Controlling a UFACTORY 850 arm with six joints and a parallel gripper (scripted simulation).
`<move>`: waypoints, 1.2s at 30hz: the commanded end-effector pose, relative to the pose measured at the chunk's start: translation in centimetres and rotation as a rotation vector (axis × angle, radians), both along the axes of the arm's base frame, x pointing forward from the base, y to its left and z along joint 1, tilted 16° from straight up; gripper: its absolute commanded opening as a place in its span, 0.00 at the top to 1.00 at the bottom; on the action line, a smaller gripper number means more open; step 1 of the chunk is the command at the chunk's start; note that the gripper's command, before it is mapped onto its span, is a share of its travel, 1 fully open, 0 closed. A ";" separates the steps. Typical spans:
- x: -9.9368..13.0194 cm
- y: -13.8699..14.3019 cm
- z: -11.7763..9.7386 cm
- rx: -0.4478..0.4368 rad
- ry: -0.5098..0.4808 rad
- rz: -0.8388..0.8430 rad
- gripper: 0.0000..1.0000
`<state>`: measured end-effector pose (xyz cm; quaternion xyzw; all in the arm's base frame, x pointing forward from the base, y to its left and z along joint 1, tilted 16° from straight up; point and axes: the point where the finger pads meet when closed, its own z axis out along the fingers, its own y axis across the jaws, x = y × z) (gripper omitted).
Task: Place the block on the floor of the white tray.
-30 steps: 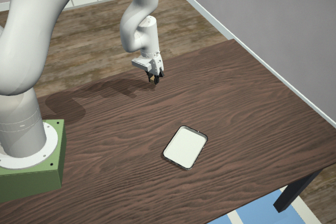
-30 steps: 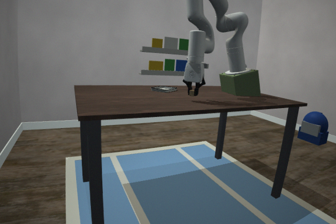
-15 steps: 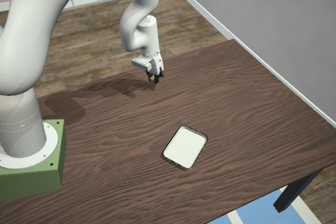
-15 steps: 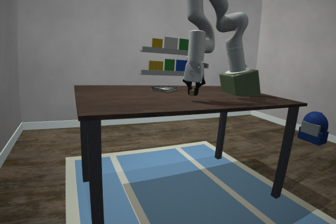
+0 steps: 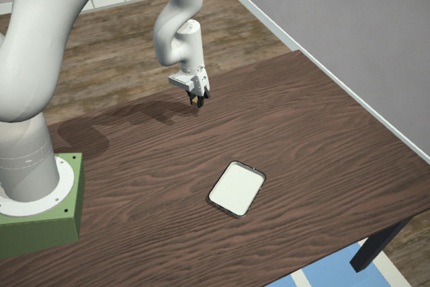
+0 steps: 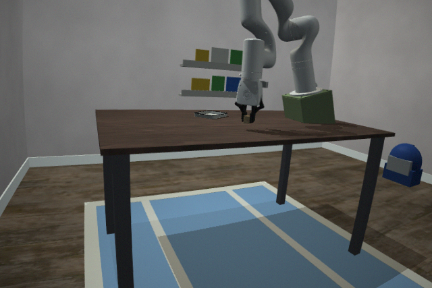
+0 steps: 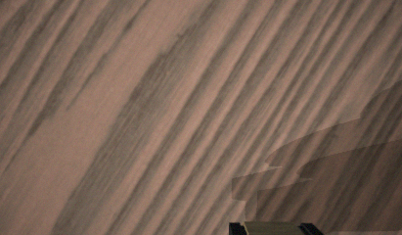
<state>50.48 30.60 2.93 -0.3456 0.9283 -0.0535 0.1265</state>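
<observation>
My gripper point(image 5: 197, 101) hangs a little above the far side of the dark wooden table and is shut on a small tan block point(image 5: 196, 99). The block also shows between the fingers in the exterior view point(image 6: 246, 118) and as a pale strip at the bottom edge of the wrist view point(image 7: 272, 228). The white tray point(image 5: 237, 188) with a dark rim lies flat on the table, well apart from the gripper toward the near right; it also shows in the exterior view point(image 6: 210, 114). Its floor is empty.
The arm's green base block point(image 5: 37, 214) stands partway along the table's left side. The table's right edge runs close to the grey wall. Shelves with coloured boxes point(image 6: 216, 72) hang on the far wall.
</observation>
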 end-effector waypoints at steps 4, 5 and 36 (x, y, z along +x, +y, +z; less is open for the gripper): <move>0.3 -1.1 0.2 0.001 -0.002 0.000 1.00; 0.4 -1.6 0.2 0.001 -0.002 0.000 1.00; 3.8 -31.7 1.5 -0.003 -0.002 -0.001 1.00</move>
